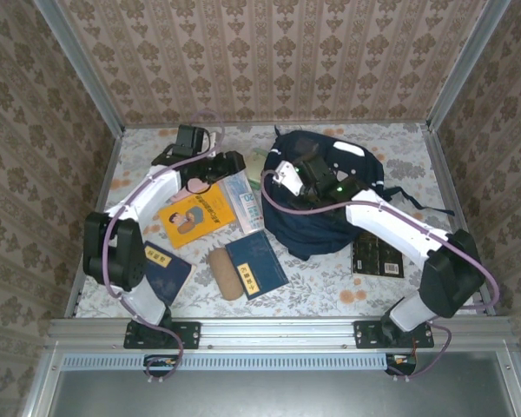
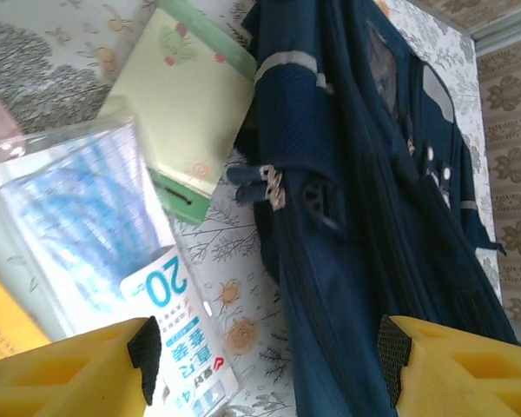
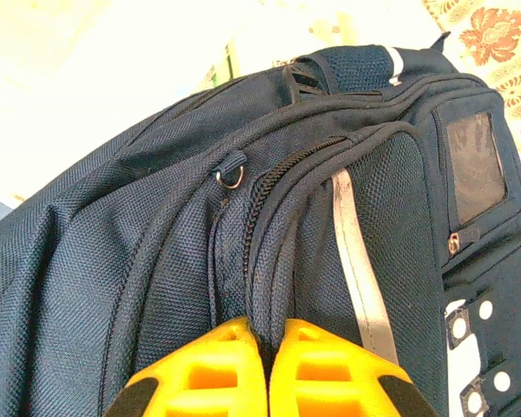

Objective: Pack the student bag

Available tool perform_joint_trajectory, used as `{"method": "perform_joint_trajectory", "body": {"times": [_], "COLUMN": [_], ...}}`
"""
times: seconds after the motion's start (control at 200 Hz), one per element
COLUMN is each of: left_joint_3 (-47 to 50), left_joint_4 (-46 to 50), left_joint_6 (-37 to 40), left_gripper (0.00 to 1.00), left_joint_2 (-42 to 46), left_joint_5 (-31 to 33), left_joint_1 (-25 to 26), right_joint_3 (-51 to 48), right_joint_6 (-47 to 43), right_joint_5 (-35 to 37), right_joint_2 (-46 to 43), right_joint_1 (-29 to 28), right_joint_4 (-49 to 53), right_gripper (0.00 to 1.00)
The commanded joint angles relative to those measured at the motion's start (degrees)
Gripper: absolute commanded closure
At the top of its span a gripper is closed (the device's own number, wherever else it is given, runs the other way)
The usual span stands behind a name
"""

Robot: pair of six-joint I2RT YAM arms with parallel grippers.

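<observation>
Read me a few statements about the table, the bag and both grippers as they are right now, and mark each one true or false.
1. The right gripper is closed at the student bag zipper. True.
2. The left gripper is shut. False: its fingers stand wide apart.
3. The orange book is inside the bag. False: it lies on the table, left of the bag.
4. A tan pouch lies between the left navy book and the right navy book. True.
5. A black book lies on the table right of the bag. True.
</observation>
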State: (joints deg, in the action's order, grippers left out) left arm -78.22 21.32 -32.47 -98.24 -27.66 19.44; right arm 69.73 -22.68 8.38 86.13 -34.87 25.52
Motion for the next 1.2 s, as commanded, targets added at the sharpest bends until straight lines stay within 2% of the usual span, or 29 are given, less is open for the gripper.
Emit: {"method": "perform_joint_trajectory", "body": {"times": [0.0, 0.055, 0.1, 0.185, 0.265, 0.41, 0.555, 0.67, 0.74, 0.85, 0.945, 1.075, 1.195], "left_joint_3": [-3.4, -5.1, -6.8, -9.5, -9.0, -5.8, -6.1, -0.7, 1.6, 0.2, -2.4, -4.1, -7.6], "left_joint_4": [-0.7, -1.6, -1.3, -1.2, -4.4, -10.0, -6.1, -11.5, -12.0, -5.2, -2.8, -4.9, -4.7], "left_joint_6": [4.2, 5.7, 7.6, 12.6, 16.6, 22.6, 28.7, 31.0, 36.8, 45.8, 45.8, 42.9, 38.0], "left_gripper": [0.17, 0.11, 0.11, 0.18, 0.25, 0.26, 0.30, 0.30, 0.30, 0.31, 0.39, 0.43, 0.43], "left_joint_2": [-3.0, -5.2, -7.3, -10.3, -11.3, -10.8, -11.6, -10.1, -8.8, -9.1, -11.5, -13.8, -17.5], "left_joint_5": [-6.0, -8.7, -11.9, -16.1, -21.0, -27.1, -27.8, -28.3, -28.2, -26.4, -29.0, -33.8, -35.9], "left_joint_1": [0.5, 0.7, 0.8, 0.7, 0.6, 0.9, 2.6, 3.8, 5.5, 8.6, 8.5, 8.6, 8.6], "right_joint_3": [-1.8, -3.3, -4.5, -6.2, -8.1, -12.1, -15.8, -18.0, -20.1, -22.5, -23.4, -24.2, -24.1], "right_joint_6": [3.3, 4.6, 6.1, 8.5, 10.7, 16.5, 21.1, 23.6, 25.0, 26.9, 28.5, 30.5, 31.2], "right_joint_5": [-3.9, -6.9, -9.6, -14.1, -15.4, -16.6, -15.5, -13.7, -13.4, -15.4, -18.6, -20.9, -22.0], "right_joint_2": [-6.0, -9.2, -11.1, -14.2, -16.8, -20.8, -25.1, -28.5, -30.9, -33.9, -35.2, -35.9, -36.0], "right_joint_1": [1.9, 3.8, 5.8, 8.6, 9.8, 10.8, 11.7, 11.9, 12.0, 13.5, 15.4, 16.9, 17.2], "right_joint_4": [-2.6, -3.7, -4.3, -5.1, -6.1, -6.8, -7.6, -6.8, -7.6, -9.1, -9.4, -10.1, -10.3], "right_gripper": [1.00, 1.00, 1.00, 1.00, 1.00, 1.00, 1.00, 1.00, 1.00, 1.00, 1.00, 1.00, 1.00]}}
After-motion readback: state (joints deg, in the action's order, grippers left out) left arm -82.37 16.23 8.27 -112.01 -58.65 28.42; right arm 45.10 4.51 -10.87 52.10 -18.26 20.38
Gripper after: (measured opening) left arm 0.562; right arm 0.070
